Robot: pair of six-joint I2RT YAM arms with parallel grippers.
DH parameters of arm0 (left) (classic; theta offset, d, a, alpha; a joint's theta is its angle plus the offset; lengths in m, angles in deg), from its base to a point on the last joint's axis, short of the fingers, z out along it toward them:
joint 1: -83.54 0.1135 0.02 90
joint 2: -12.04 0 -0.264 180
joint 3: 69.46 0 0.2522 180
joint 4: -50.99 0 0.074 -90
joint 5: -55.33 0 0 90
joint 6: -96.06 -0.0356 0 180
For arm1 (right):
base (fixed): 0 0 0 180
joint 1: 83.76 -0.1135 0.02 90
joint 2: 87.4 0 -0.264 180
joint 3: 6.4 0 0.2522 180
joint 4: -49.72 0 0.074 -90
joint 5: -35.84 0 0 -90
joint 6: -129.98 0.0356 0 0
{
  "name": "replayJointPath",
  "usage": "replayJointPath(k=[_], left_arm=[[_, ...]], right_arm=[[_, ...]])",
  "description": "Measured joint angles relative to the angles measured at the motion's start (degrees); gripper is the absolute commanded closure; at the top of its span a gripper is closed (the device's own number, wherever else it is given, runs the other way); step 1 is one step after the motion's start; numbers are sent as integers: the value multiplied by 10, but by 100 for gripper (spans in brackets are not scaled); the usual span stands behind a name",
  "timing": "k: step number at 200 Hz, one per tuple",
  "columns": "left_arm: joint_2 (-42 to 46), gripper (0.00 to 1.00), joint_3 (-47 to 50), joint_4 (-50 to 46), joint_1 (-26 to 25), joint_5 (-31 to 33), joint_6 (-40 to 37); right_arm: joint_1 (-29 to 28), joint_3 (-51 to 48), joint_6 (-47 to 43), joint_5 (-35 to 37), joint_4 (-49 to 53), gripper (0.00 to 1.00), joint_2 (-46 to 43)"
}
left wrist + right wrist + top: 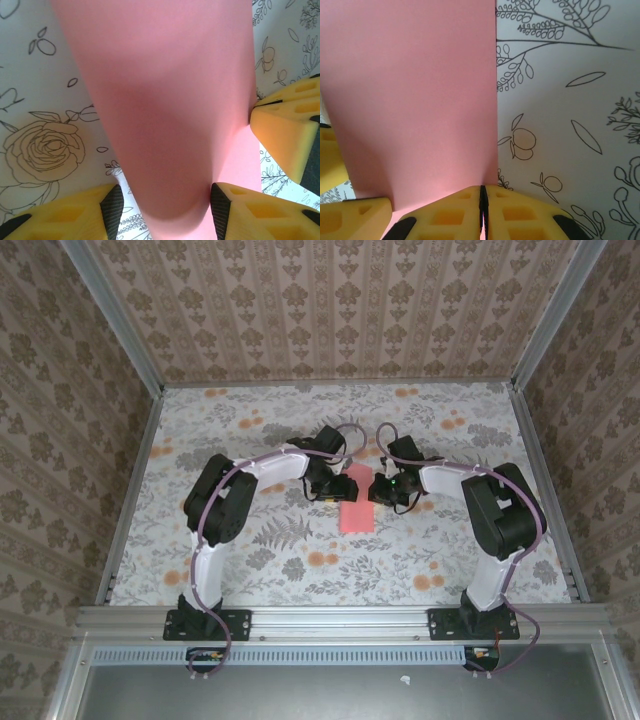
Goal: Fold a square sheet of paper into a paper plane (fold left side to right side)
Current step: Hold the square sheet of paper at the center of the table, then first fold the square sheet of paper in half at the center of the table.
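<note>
On the left, my left fingers (80, 217) stand apart, straddling the square sheet of paper (165, 115) without clamping it: a sliver of flowered counter (45, 75) shows beside one pad. Between them the salmon-pink sheet bulges up in a soft rounded loop, rolled over but not yet creased flat. From above, the sheet (357, 502) lies mid-counter as a narrow upright strip, right between the two wrists. I judge it to be very light, thin and limp. It will bow under its own curl, slide easily on the smooth counter and take a stray crease wherever it is pinched hard. So I'd hold it only at the edges and press along the fold line with flat pads, not poke it. On the right, my right fingers (450, 215) are pressed together, and the sheet's straight right edge (420, 100) runs down into their seam, so I read that as a pinch on that edge. That looks to me like the right anchor, provided both layers stay aligned.
</note>
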Motion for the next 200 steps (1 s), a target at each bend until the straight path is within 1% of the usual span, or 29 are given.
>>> replayJointPath(k=[24, 41, 55, 64, 88, 109, 128, 141, 169, 200], left_arm=[[24, 40, 22, 8, 3, 1, 0], [53, 41, 38, 5, 13, 1, 0], [83, 46, 45, 7, 22, -1, -1], [99, 51, 46, 12, 27, -7, 0], [121, 65, 53, 52, 30, -48, 2], [113, 69, 64, 88, 26, -87, 14], [90, 72, 65, 112, 20, -121, 21], [71, 73, 65, 122, 16, -136, 24], [40, 75, 65, 126, 11, -149, 26], [26, 77, 65, 123, 11, -146, 26]], right_arm=[[0, 7, -2, 3, 10, 89, 4], [0, 11, -2, 3, 16, 90, 6], [0, 15, -3, 3, 20, 90, 8], [0, 16, -4, 3, 22, 90, 9], [0, 19, -10, 3, 26, 90, 9], [0, 21, -13, 5, 30, 90, 10], [0, 24, -13, 5, 34, 90, 12], [0, 25, -14, 5, 36, 90, 12], [0, 26, -15, 6, 38, 90, 13], [0, 28, -16, 7, 40, 90, 14]])
